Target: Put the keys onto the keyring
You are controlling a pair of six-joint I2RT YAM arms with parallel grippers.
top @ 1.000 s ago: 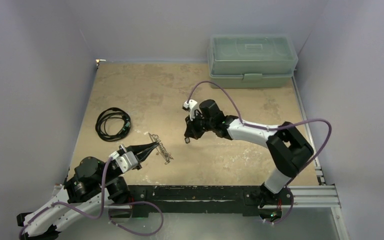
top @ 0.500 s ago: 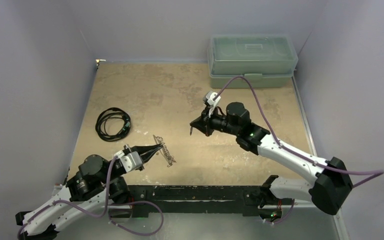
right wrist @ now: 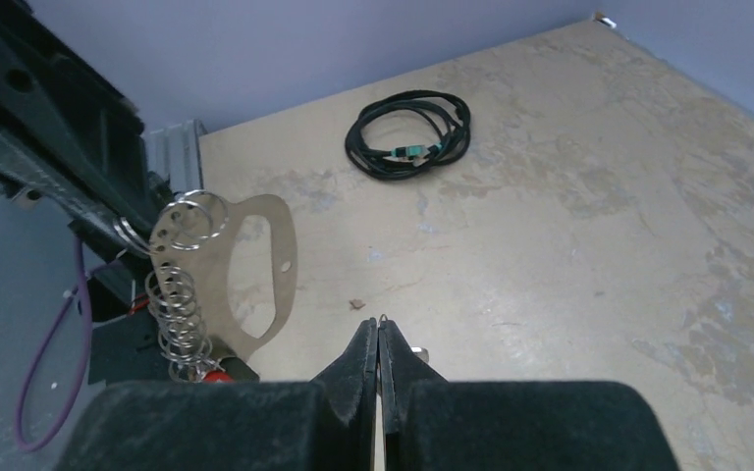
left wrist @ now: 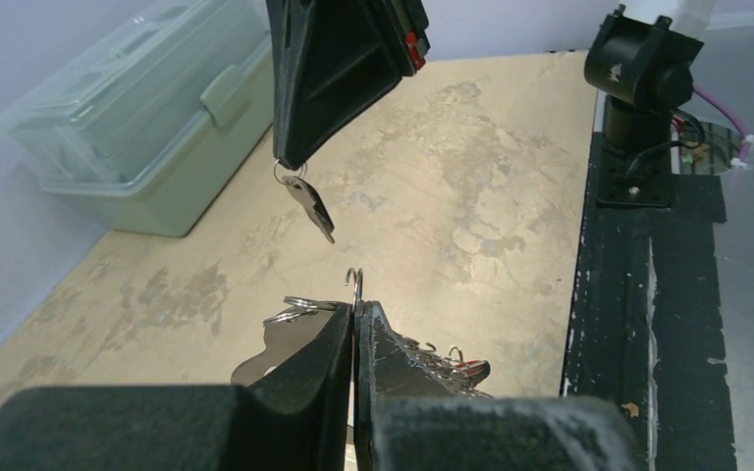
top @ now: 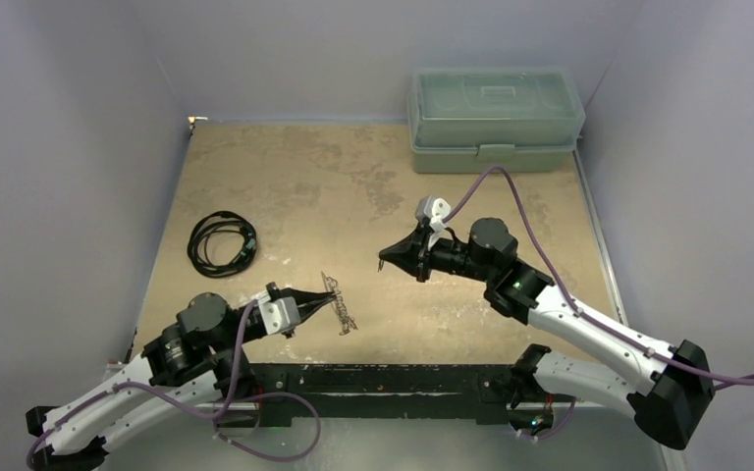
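Observation:
My left gripper point(top: 326, 298) is shut on the keyring point(top: 340, 306), a flat silvery D-shaped plate held off the table at the near middle. In the right wrist view the keyring point(right wrist: 245, 265) shows its oval cut-out and a row of small wire loops, with a red-headed key point(right wrist: 213, 374) at its lower end. My right gripper point(top: 385, 260) is shut on the small ring of a dark key point(left wrist: 311, 207), which hangs below its tips in the left wrist view. The two grippers face each other, apart. The plain silvery key does not show.
A black coiled cable point(top: 222, 242) lies at the left of the tan table. A pale green lidded box point(top: 496, 118) stands at the back right. The black base rail point(top: 383, 378) runs along the near edge.
My right gripper has risen and moved a little right with the dark key. My left gripper has carried the keyring to the right and a little nearer.

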